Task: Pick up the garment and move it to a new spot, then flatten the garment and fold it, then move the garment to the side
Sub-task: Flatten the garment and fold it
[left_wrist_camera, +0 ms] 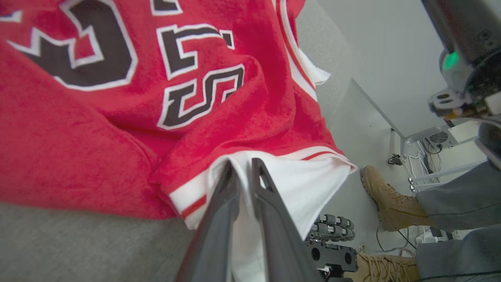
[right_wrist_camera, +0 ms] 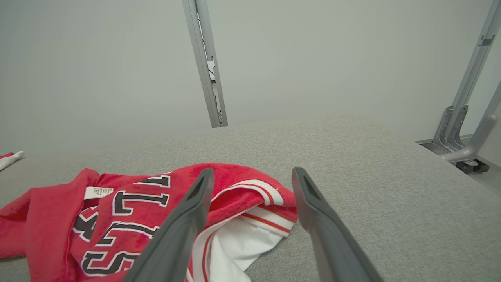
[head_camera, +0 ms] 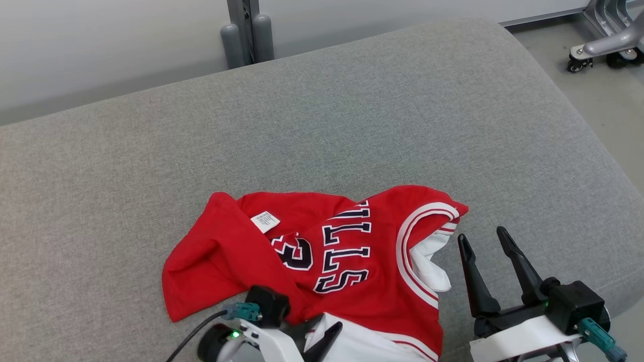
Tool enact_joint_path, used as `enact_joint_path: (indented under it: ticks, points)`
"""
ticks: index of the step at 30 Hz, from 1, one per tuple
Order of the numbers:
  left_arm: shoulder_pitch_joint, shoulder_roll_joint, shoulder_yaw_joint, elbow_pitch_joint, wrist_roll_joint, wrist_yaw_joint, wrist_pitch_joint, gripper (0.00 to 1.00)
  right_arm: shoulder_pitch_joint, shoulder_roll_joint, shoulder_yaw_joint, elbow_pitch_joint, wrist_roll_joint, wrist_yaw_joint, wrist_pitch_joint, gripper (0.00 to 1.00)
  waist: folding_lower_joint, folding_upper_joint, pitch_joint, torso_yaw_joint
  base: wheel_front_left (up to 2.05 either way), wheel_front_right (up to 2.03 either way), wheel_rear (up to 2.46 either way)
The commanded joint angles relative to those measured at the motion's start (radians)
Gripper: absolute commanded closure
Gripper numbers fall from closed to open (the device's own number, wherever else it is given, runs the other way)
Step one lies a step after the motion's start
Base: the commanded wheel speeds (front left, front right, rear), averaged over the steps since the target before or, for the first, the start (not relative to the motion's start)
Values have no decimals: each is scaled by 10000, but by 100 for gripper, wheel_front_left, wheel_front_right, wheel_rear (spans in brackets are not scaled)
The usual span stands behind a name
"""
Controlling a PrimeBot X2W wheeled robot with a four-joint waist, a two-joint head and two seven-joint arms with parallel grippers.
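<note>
Grey cushion with a crumpled red jersey at its near edge. Left gripper pinched nearly closed on the white hem: the pick-up step appears in hand. Right gripper spread wide, empty, just beside the neckline trim. Next move probably calls for a second grasp, then a lift. Left wrist view adds a person's boots on the floor — head view, the label.
</note>
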Motion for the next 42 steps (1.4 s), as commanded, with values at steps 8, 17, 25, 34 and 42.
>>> enact_joint_path:
  ticks: [8,17,25,34,42]
  points:
    - [-1046,708,356,-765,700,327,40,0,-154,-45,33,61,60,1,-50,0,0,0,-61,3,0,0,0]
    - [-3448,489,817,648,1097,133,534,0,-500,-44,386,-72,288,1,-50,0,0,0,452,-746,0,0,0]
    - [-5099,623,322,3649,1524,-924,1264,0,-510,-42,524,-154,584,1,-51,0,0,0,1095,-1772,0,0,0]
    - [-5303,871,-511,4831,1029,-1787,2831,29,-391,-41,502,-225,747,1,-50,0,0,0,1247,-1992,0,0,0]
    - [-5095,1129,-1279,3883,403,-1936,3523,100,-539,-44,393,-209,646,1,-51,0,0,0,1110,-1688,0,0,0]
